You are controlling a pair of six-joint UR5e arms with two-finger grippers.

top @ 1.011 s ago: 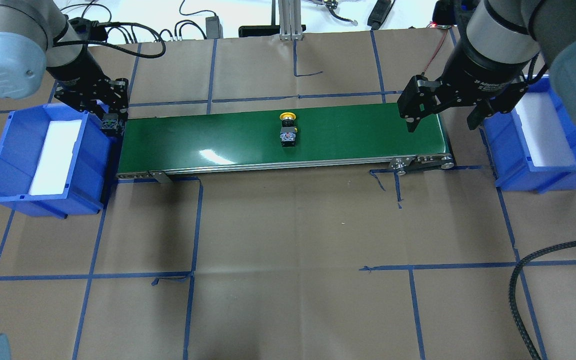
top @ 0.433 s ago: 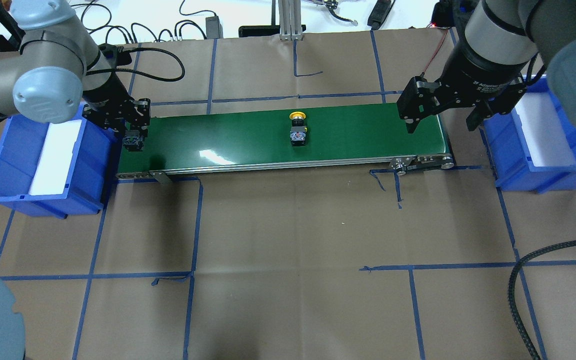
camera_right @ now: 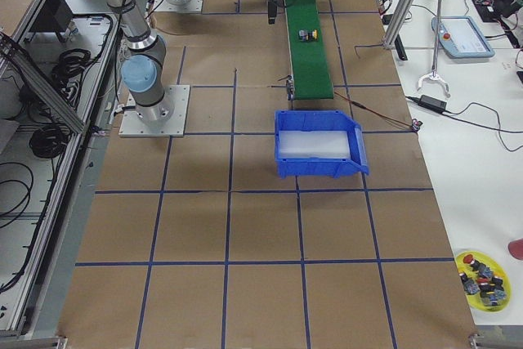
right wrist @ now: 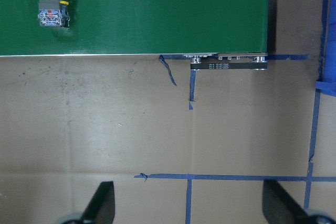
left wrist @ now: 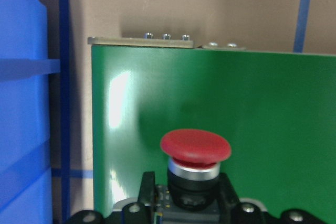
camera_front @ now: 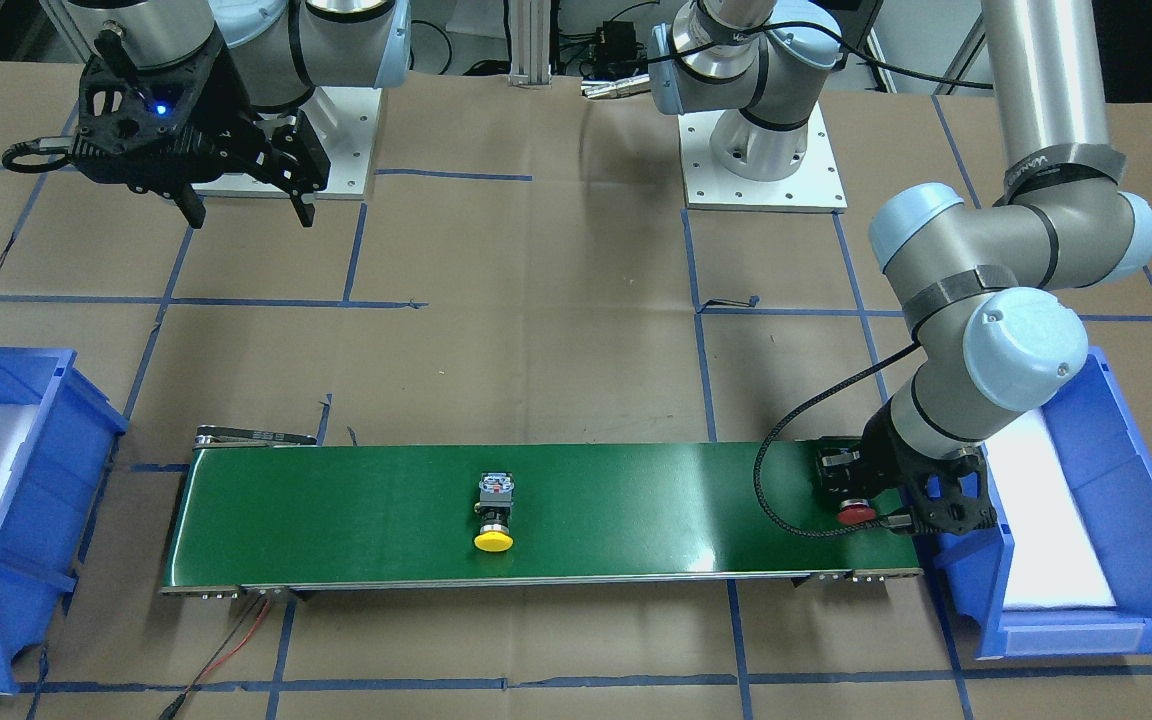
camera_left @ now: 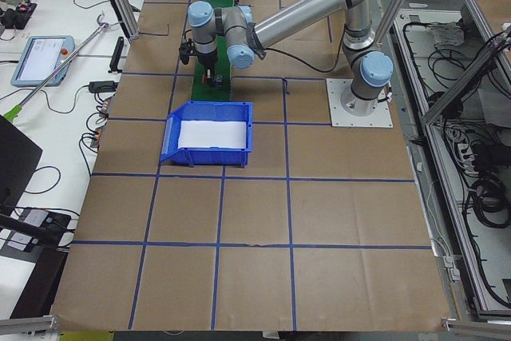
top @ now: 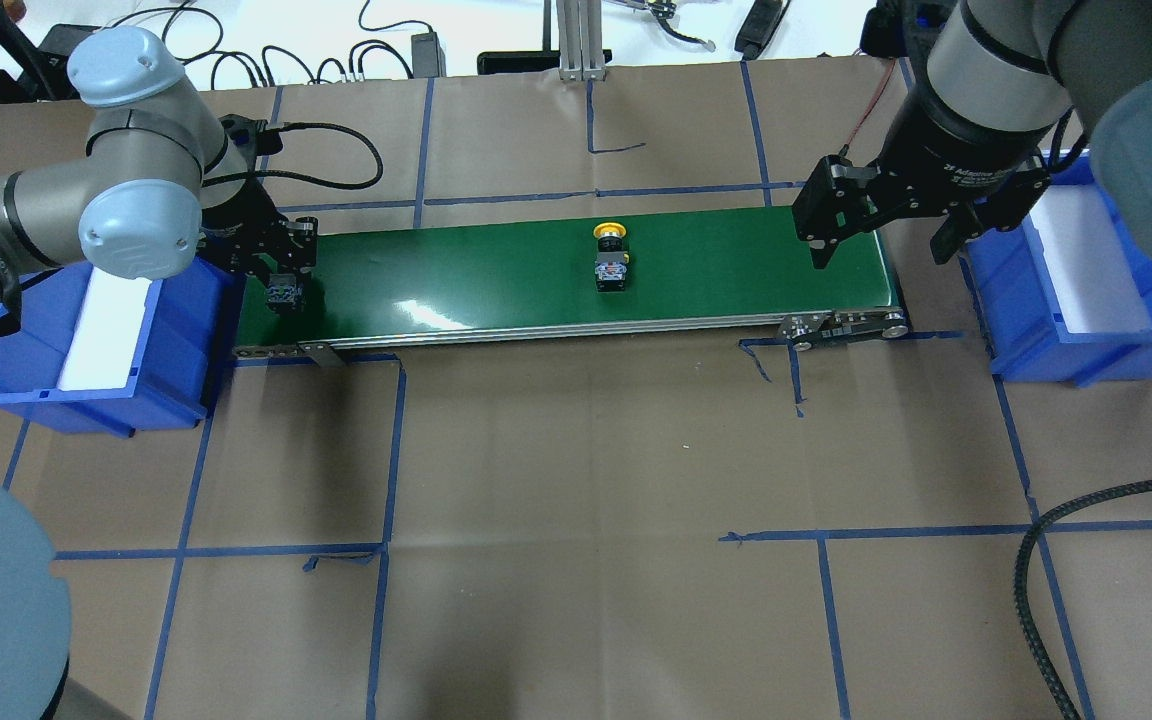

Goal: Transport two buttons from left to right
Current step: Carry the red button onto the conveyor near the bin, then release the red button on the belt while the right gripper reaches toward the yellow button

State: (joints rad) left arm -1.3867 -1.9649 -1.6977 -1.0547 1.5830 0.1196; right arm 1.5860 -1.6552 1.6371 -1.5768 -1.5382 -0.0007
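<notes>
The yellow button (top: 611, 258) lies on its side near the middle of the green conveyor belt (top: 456, 270); it also shows in the front view (camera_front: 494, 515) and the right wrist view (right wrist: 51, 3). My left gripper (top: 283, 285) is shut on the red button (left wrist: 195, 153), low over the belt's left end beside the left blue bin (top: 176, 350). In the front view the red cap (camera_front: 856, 514) points away from the robot. I cannot tell whether it touches the belt. My right gripper (top: 881, 245) is open and empty above the table in front of the belt's right end.
The right blue bin (top: 1016, 310) with white foam stands just past the belt's right end. A black braided cable (top: 1036, 560) curves over the table's front right. Red wires (camera_front: 236, 640) trail from the belt's right-end corner. Blue tape lines cross the brown table cover.
My left gripper has carried the red button from the left bin's edge rightward and down over the belt's left end. The yellow button has moved right along the belt. The right gripper has barely moved.
</notes>
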